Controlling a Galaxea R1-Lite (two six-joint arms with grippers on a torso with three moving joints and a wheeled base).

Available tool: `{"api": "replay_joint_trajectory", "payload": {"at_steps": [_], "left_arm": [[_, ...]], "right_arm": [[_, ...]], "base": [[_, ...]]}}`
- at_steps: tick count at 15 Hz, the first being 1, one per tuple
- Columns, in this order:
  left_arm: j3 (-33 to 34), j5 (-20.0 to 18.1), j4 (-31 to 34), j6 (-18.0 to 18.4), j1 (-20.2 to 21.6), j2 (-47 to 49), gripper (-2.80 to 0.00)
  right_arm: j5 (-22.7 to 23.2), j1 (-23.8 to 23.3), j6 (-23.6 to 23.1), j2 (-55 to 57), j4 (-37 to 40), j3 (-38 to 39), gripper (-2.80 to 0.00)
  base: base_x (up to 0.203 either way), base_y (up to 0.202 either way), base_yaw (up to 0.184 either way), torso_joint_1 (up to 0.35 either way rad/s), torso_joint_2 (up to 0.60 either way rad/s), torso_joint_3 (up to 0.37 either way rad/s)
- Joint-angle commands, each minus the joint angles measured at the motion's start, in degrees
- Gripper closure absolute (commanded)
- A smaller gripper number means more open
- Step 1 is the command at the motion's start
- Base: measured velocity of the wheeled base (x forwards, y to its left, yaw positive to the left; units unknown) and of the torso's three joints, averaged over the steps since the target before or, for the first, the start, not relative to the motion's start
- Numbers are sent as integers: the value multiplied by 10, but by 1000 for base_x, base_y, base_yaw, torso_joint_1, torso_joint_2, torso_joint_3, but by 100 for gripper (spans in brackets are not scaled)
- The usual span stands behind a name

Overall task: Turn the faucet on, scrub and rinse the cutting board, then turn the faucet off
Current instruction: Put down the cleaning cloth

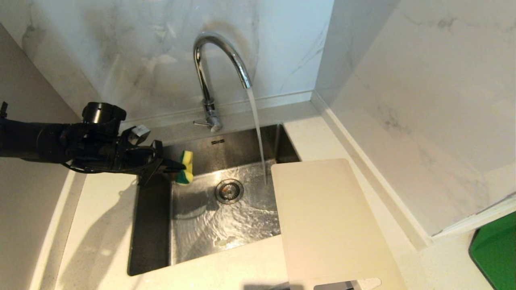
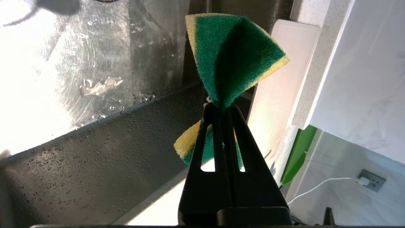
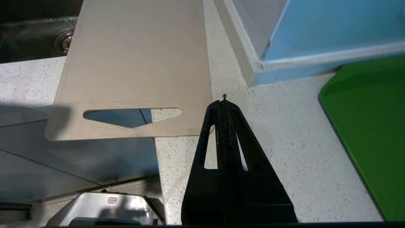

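- While water is pouring from the faucet (image 1: 209,76) into the sink (image 1: 153,225), the left gripper (image 1: 171,165) is hanging over the sink's left edge with its fingers pinched tight on a green-and-yellow sponge (image 1: 186,167).
- The cutting board (image 1: 326,221) is lying flat on the counter (image 1: 100,225) at the sink's right edge, with its left side sticking out over the basin and its handle end poking past the counter's front edge.
- The right gripper (image 3: 224,101) is hovering high by the board's handle corner with its fingers pressed together and holding nothing.
- The sponge is folding in half in the grip, so it could slip out when it is rubbing hard on the board.
- The board is only resting there, so a hard push could be sliding it or tipping it into the sink, I think.
- The water is landing just beside the board's far left corner, so it may be splashing onto the counter; it is hard to tell if the board is getting wet.
- There is open room over the basin between sponge and board.
- The wall is standing close along the board's right side, and a green tray (image 1: 496,249) is lying near the counter's front right corner.
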Motion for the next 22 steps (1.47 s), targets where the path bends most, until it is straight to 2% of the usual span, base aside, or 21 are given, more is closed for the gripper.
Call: {"api": "replay_joint_trajectory", "payload": {"at_steps": [1,15,17,19,22], "left_arm": [[0,-2,0,-1,0,-2,0],[-3,4,1,0,3,-2,0],[-9,22,1,4,2,-2,0],[-6,58,8,39,4,-13,0],[-32,109,68,87,17,-23,0]], "right_arm": [[6,0,-7,-2,2,1,0],[8,0,-1,-2,1,1,0],[8,0,-1,-2,1,1,0],[8,0,-1,-2,1,1,0],[8,0,-1,-2,1,1,0]], "base": [[0,0,0,0,0,0],[0,0,0,0,0,0],[0,0,0,0,0,0],[0,0,0,0,0,0],[0,0,0,0,0,0]]}}
